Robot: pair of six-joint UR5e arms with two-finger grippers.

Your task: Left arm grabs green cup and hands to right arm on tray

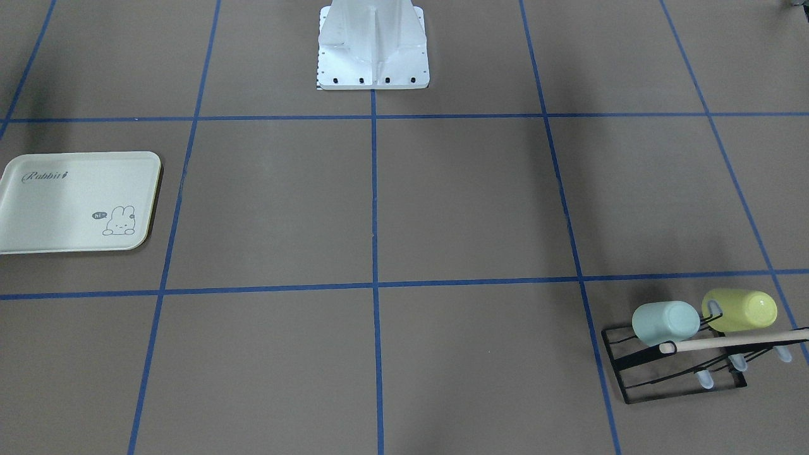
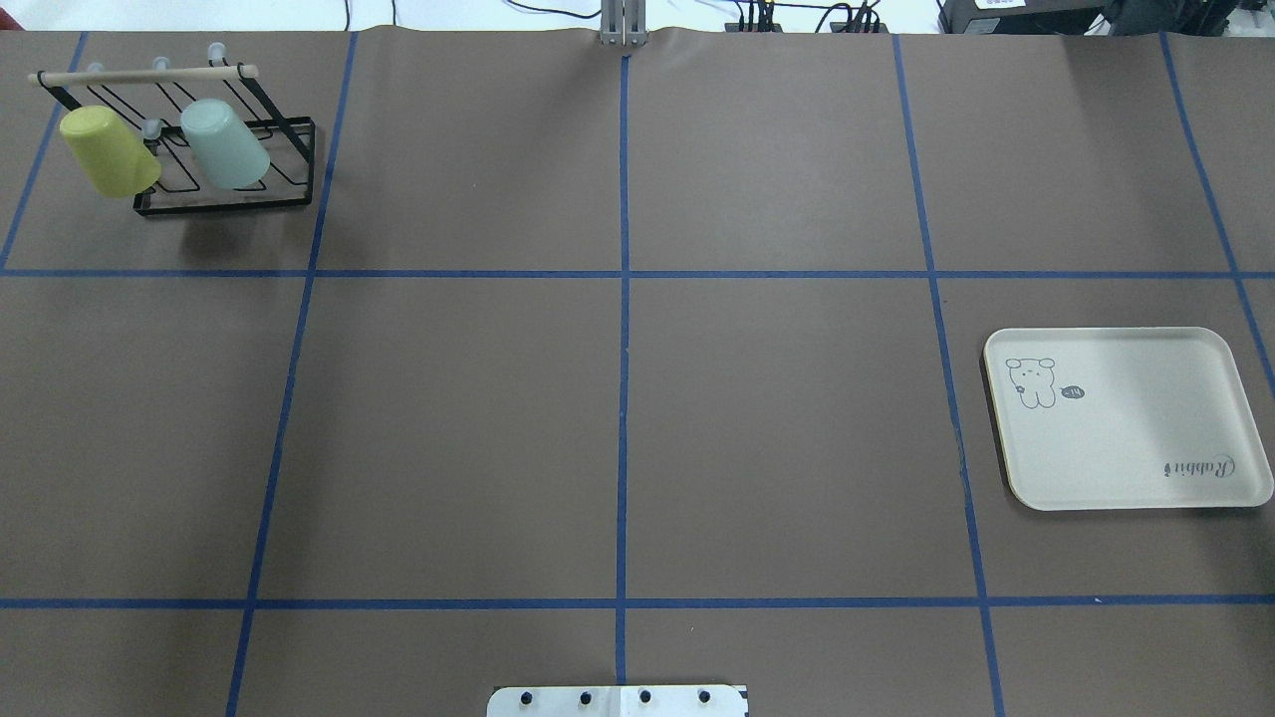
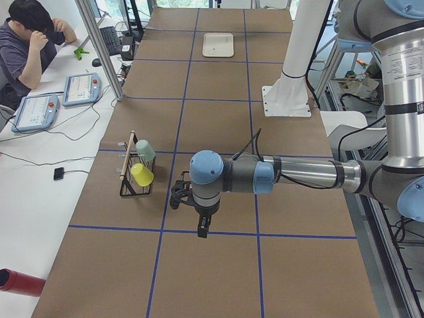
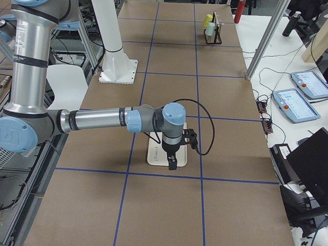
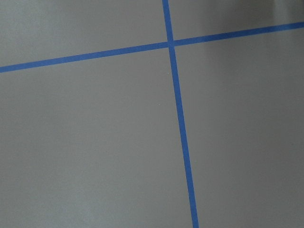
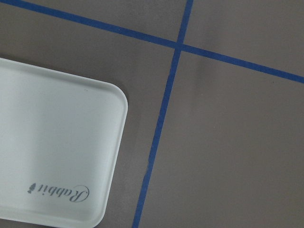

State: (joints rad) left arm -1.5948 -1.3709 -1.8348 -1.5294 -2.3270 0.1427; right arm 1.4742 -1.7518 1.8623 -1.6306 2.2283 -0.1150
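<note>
Left tool (image 3: pixel 203 230), right tool (image 4: pixel 172 164), open or closed unclear, green cup (image 2: pixel 225 142) on rack (image 2: pixel 302 164) at ten o'clock, edge-cropped tray (image 2: pixel 1126 468) at three.

**Soft, even light from above; no hard shadows**

The light is diffuse and fairly bright. In the front view the table (image 1: pixel 442 202) carries broad, faint shadows, one patch at 11 o'clock and a band at 2 o'clock. The tray (image 1: pixel 63 215) shows a paler stripe across it and a thin dark shadow along its 3 o'clock rim. In the overhead view the rack (image 2: pixel 175 149) throws a soft shadow toward 6 o'clock, and the strip beyond the table's far edge is blown white. The right wrist view renders the tray near-white. The left wrist view is slightly soft and dims toward 1 o'clock. The side views are sharp.
</note>
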